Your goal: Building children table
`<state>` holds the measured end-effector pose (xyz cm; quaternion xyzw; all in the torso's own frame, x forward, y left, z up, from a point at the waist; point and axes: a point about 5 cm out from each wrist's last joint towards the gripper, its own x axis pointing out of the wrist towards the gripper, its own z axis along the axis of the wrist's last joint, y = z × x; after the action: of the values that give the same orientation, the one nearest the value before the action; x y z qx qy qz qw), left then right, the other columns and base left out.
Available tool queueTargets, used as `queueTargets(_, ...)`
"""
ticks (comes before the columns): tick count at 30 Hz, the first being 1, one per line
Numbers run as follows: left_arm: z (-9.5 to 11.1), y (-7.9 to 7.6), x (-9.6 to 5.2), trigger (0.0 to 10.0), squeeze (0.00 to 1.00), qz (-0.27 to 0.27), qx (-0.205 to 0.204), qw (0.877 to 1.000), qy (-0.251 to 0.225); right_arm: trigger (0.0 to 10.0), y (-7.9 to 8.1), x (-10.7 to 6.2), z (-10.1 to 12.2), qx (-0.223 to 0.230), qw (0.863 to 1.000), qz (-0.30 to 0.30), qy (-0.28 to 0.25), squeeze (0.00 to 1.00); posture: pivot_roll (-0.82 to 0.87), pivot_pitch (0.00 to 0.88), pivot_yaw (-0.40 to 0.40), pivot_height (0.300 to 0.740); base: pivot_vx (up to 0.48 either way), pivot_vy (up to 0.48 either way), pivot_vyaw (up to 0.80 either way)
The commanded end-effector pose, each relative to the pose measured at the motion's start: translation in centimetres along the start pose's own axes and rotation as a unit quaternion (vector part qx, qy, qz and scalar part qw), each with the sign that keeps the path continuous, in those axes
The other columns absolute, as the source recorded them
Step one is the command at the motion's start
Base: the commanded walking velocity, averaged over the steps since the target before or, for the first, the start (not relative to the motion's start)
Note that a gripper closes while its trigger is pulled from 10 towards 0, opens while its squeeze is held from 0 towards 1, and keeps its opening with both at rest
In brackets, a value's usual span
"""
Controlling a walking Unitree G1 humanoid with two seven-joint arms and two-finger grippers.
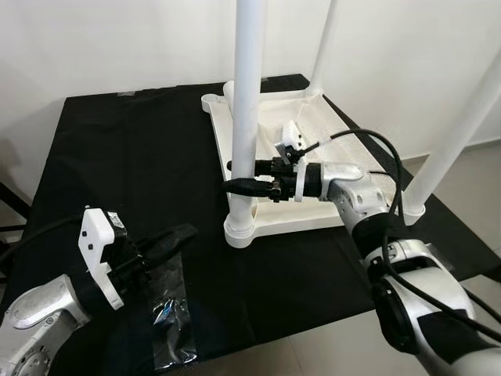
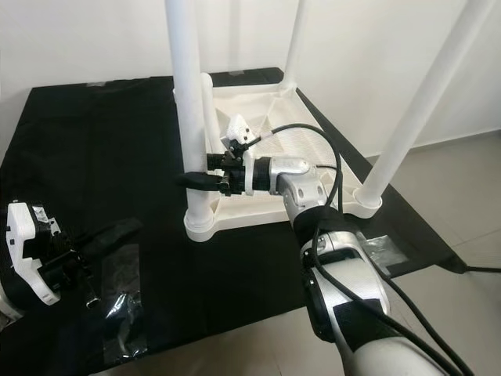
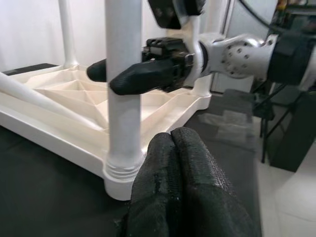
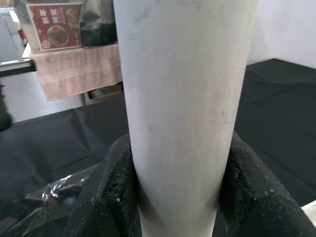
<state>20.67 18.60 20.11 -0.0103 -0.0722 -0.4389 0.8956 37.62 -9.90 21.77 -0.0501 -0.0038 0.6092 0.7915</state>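
A white children's table (image 1: 297,223) lies upside down on the black-covered surface, its legs pointing up. My right gripper (image 1: 244,177) is shut on the lower part of the near-left leg (image 1: 246,94), one black finger on each side of it. In the right wrist view the leg (image 4: 182,98) stands between the two fingers (image 4: 113,187). My left gripper (image 1: 176,237) hovers at the front left, apart from the table, shut with nothing in it. In the left wrist view its fingers (image 3: 182,177) are pressed together and point at that leg's base (image 3: 121,168).
Two more white legs rise at the back (image 1: 325,43) and at the right (image 1: 462,125). A clear plastic bag (image 1: 168,313) with small parts lies on the black cloth under my left gripper. The surface's front edge is close, with grey floor (image 1: 313,352) beyond.
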Motion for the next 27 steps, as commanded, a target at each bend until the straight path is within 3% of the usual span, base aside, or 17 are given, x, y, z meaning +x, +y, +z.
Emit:
queueTargets(1, 0.3, -0.3, -0.1, 10.0, 0.00, -0.011, 0.001, 1.000, 0.005, 0.0, -0.2, -0.7, -2.0, 0.030, 0.998, -0.047, 0.008, 0.00, 0.10, 0.103, -0.042, 0.740, 0.000, 0.000, 0.00)
queueTargets(3, 0.3, -0.2, -0.1, 10.0, 0.00, -0.011, -0.001, 1.000, 0.003, 0.0, -0.2, -0.8, -2.4, 0.034, 0.997, -0.064, 0.005, 0.00, 0.10, 0.104, -0.041, 0.740, 0.000, 0.000, 0.00)
queueTargets(5, 0.4, -0.2, -0.2, 10.0, 0.00, -0.008, -0.003, 1.000, 0.000, 0.0, -0.5, -1.1, -3.3, 0.034, 0.989, -0.145, 0.012, 0.00, 0.09, 0.107, -0.044, 0.740, 0.000, 0.000, 0.00)
queueTargets(6, 0.4, -0.2, -0.2, 10.0, 0.00, -0.006, -0.002, 1.000, -0.001, 0.0, -0.6, -1.1, -3.6, 0.036, 0.978, -0.204, 0.017, 0.00, 0.09, 0.111, -0.052, 0.740, 0.000, 0.000, 0.00)
queueTargets(7, 0.4, -0.2, -0.2, 10.0, 0.00, -0.006, -0.002, 1.000, -0.001, 0.0, -0.6, -1.1, -3.6, 0.036, 0.978, -0.204, 0.017, 0.00, 0.09, 0.111, -0.052, 0.740, 0.000, 0.000, 0.00)
queueTargets(8, 0.5, -0.2, -0.2, 10.0, 0.00, -0.004, -0.002, 1.000, -0.001, 0.0, -0.7, -1.1, -4.1, 0.037, 0.960, -0.277, 0.025, 0.00, 0.09, 0.111, -0.054, 0.740, 0.000, 0.000, 0.00)
queueTargets(9, 0.5, -0.2, -0.2, 10.0, 0.00, -0.004, -0.002, 1.000, -0.001, 0.0, -0.7, -1.1, -4.1, 0.037, 0.960, -0.277, 0.025, 0.00, 0.09, 0.111, -0.054, 0.740, 0.000, 0.000, 0.00)
queueTargets(10, 0.5, -0.2, -0.3, 10.0, 0.00, -0.003, -0.002, 1.000, -0.002, 0.0, -0.7, -1.3, -4.7, 0.037, 0.927, -0.372, 0.028, 0.00, 0.08, 0.113, -0.055, 0.740, 0.000, 0.000, 0.00)
queueTargets(11, 0.6, 0.0, -0.3, 10.0, 0.00, -0.002, -0.001, 1.000, -0.003, 0.0, 2.1, 0.0, -6.0, 0.043, 0.917, -0.396, 0.028, 0.00, 0.07, 0.117, -0.050, 0.740, 0.000, 0.000, 0.00)
queueTargets(12, 0.6, 0.0, -0.3, 10.0, 0.00, -0.002, -0.001, 1.000, -0.003, 0.0, 2.1, 0.0, -6.0, 0.043, 0.917, -0.396, 0.028, 0.00, 0.07, 0.117, -0.050, 0.740, 0.000, 0.000, 0.00)
queueTargets(14, 0.6, 0.2, -0.4, 10.0, 0.00, 0.001, 0.000, 1.000, -0.003, 0.0, 6.2, 1.5, -6.7, 0.067, 0.907, -0.416, 0.017, 0.00, 0.07, 0.113, -0.043, 0.740, 0.000, 0.000, 0.00)
queueTargets(15, 0.5, 0.3, -0.3, 10.0, 0.00, 0.003, 0.002, 1.000, -0.001, 0.0, 7.3, 2.3, -6.7, 0.073, 0.908, -0.413, 0.016, 0.00, 0.06, 0.104, -0.039, 0.740, 0.000, 0.000, 0.00)
queueTargets(22, 0.4, 0.5, -0.2, 10.0, 0.00, 0.005, 0.003, 1.000, 0.000, 0.0, 8.2, 4.1, -6.8, 0.086, 0.915, -0.393, 0.024, 0.00, 0.07, 0.098, -0.047, 0.740, 0.000, 0.000, 0.00)
queueTargets(23, 0.4, 0.5, -0.2, 10.0, 0.00, 0.008, 0.002, 1.000, -0.002, 4.3, 8.5, 4.8, -6.5, 0.091, 0.922, -0.375, 0.033, 0.00, 0.07, 0.098, -0.046, 0.740, 0.000, 0.000, 0.00)
queueTargets(24, 0.4, 0.5, -0.2, 10.0, 0.00, 0.010, 0.002, 1.000, -0.002, 10.0, 8.6, 5.1, -6.0, 0.089, 0.925, -0.370, 0.027, 0.00, 0.07, 0.100, -0.047, 0.740, 0.000, 0.000, 0.00)
queueTargets(26, 0.4, 0.5, -0.2, 10.0, 0.00, 0.010, 0.003, 1.000, -0.002, 10.0, 8.6, 5.2, -5.7, 0.087, 0.926, -0.368, 0.022, 0.00, 0.07, 0.100, -0.047, 0.740, 0.000, 0.000, 0.00)
queueTargets(27, 0.3, 0.5, -0.2, 10.0, 0.00, 0.011, 0.003, 1.000, -0.003, 10.0, 8.6, 5.4, -5.1, 0.083, 0.935, -0.346, 0.013, 1.00, 0.06, 0.101, -0.052, 0.740, 0.000, 0.000, 0.00)
